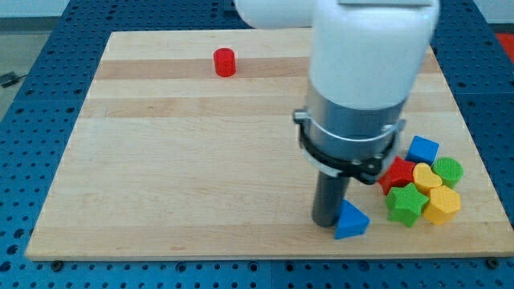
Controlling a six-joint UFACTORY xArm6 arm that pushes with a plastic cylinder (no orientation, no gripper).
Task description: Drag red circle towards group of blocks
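Observation:
The red circle point(225, 62) is a small red cylinder near the board's top left, alone. The group of blocks sits at the lower right: a blue cube point(422, 149), a red star point(397, 174), a yellow heart point(426, 175), a green cylinder point(449, 169), a green star point(405, 205) and a yellow hexagon point(442, 205). A blue triangle point(351, 220) lies just left of the group. My tip point(326, 222) rests on the board, touching the blue triangle's left side, far from the red circle.
The wooden board point(185, 160) lies on a blue perforated table point(32, 96). The arm's white and grey body point(361, 72) hangs over the board's right half and hides part of it.

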